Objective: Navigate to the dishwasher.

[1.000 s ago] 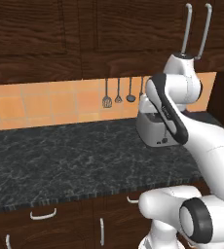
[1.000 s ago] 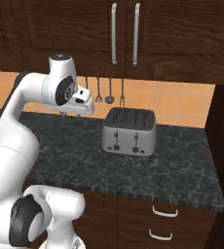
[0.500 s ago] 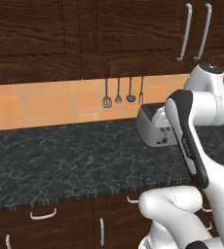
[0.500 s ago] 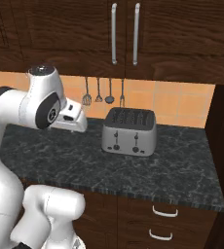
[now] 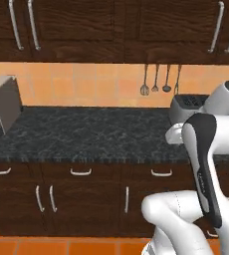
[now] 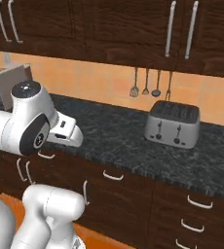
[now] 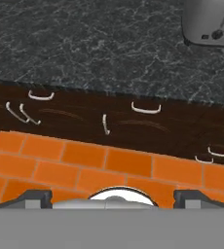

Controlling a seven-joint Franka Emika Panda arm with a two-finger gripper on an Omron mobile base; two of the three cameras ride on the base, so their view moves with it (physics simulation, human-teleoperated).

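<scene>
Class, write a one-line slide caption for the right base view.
White arm before a dark counter with a steel toaster, utensils hanging above.

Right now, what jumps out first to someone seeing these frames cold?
The white arm fills the foreground, folded low in front of the dark speckled counter. Next is the steel toaster standing on that counter below the utensils hanging on the orange tile wall. Dark wood cabinets run under the counter above an orange tiled floor; no grey dishwasher front can be made out here.
</scene>
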